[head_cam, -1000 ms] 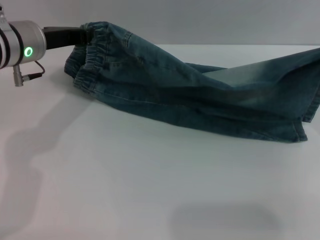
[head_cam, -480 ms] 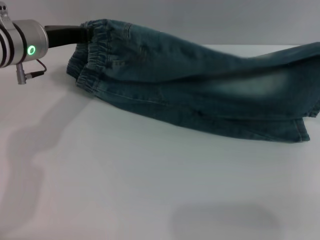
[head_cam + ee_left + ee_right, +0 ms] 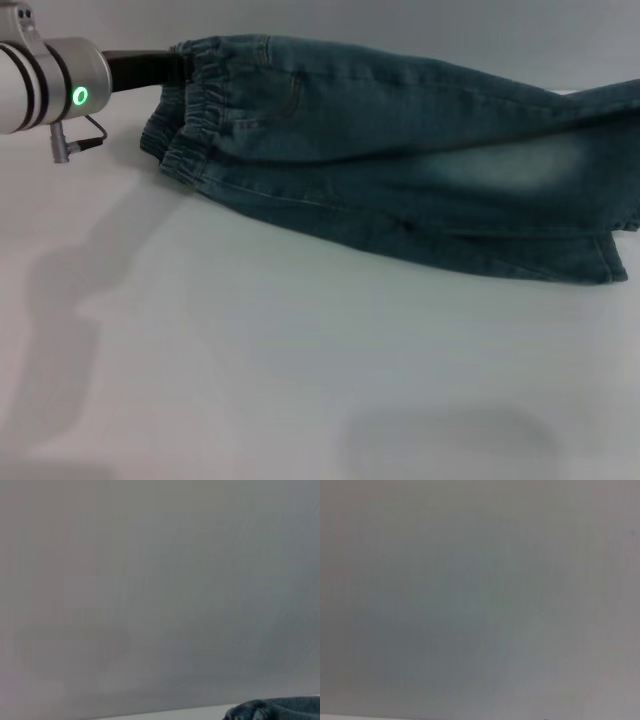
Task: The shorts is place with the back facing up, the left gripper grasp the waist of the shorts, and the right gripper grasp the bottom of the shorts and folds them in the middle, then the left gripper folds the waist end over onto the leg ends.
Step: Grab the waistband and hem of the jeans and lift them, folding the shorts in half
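Observation:
The faded blue denim shorts [image 3: 400, 170] stretch across the white table [image 3: 250, 380] in the head view, doubled lengthwise. My left gripper [image 3: 176, 70], black jaws on a silver arm with a green light, is shut on the ruffled waist [image 3: 195, 115] at the far left and holds its upper edge off the table. The upper layer runs taut to the right edge of the view. A flat leg hem [image 3: 608, 262] hangs to the table at the right. The right gripper is out of view. A scrap of denim [image 3: 280, 709] shows in the left wrist view.
The white table runs wide in front of the shorts, with the left arm's shadow [image 3: 70, 300] on it at the left. The right wrist view holds only a plain grey surface.
The left gripper has shifted a little to the right with the waist. The right end of the shorts has risen, and the upper layer is pulled tauter and higher.

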`<state>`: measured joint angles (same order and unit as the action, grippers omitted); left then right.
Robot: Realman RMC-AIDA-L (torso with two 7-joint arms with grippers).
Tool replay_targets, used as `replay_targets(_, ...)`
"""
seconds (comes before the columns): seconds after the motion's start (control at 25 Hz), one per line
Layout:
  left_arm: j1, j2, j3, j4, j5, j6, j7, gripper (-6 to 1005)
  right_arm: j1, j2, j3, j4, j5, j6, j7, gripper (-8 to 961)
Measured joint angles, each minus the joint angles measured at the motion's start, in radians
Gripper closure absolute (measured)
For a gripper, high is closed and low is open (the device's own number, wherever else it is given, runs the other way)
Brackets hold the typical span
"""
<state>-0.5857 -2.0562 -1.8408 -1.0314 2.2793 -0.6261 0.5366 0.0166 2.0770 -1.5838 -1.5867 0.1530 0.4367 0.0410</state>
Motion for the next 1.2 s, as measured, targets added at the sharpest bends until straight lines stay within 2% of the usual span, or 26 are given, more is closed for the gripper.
replay_targets(0.76, -0.007, 0.001, 0.0, 0.015, 0.0, 0.021, 0.003, 959, -0.011, 0.004, 0.012, 0.028, 0.0, -0.021, 0.019, 947)
replay_targets(0.96, -0.011, -0.002, 0.005, 0.026, -0.001, 0.069, 0.034, 959, 0.022, -0.001, 0.004, 0.089, 0.0, -0.033, 0.017, 947)
replay_targets(1.12, -0.052, 0.0, -0.003, 0.074, -0.002, 0.088, 0.033, 959, 0.047, -0.003, -0.003, 0.133, -0.006, -0.058, 0.012, 947)
replay_targets(1.2, -0.064, 0.0, -0.007, 0.089, 0.0, 0.095, 0.035, 908, 0.055, -0.003, -0.007, 0.15, -0.008, -0.075, 0.01, 926)
